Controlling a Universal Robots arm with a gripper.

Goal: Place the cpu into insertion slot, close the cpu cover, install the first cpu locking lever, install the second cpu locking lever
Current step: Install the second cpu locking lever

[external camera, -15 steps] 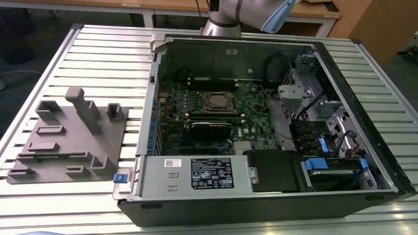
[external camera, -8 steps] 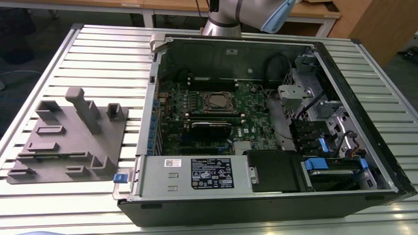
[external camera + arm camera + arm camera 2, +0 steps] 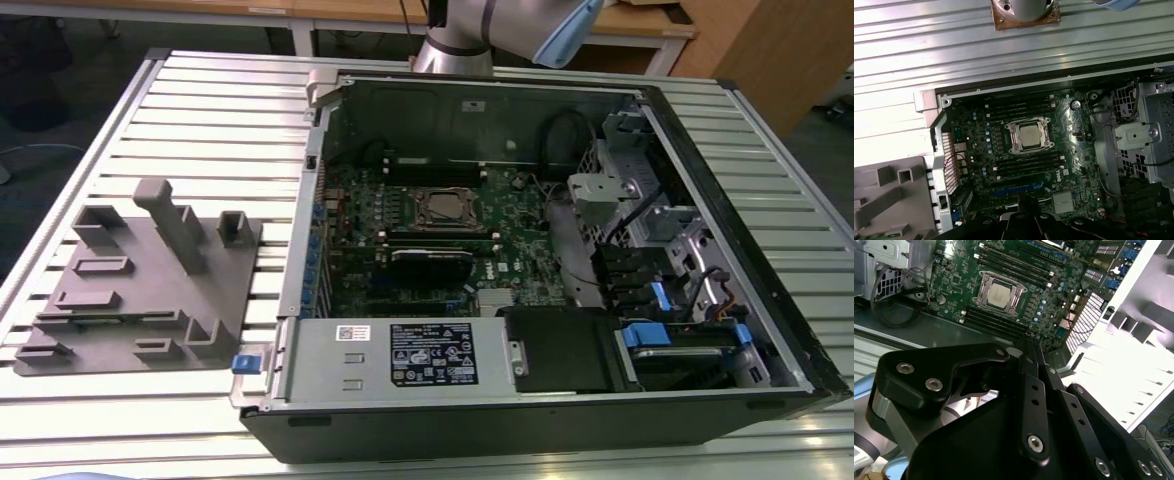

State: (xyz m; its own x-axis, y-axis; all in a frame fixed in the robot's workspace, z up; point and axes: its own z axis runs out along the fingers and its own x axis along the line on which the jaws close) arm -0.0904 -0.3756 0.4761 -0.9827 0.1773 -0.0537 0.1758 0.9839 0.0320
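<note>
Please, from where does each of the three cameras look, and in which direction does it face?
Exterior view: off the arm, above the table, looking down into the open computer case; part of the arm shows at the far edge.
First wrist view: high on the arm, looking down at the motherboard; the gripper shows.
Second wrist view: behind the gripper, looking obliquely past it at the motherboard.
All views share the cpu in the insertion slot.

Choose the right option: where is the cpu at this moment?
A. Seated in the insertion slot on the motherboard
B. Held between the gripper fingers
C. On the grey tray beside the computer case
A: in both wrist views the cpu lies flat inside the insertion slot, its silver top framed by the metal rim.
</note>
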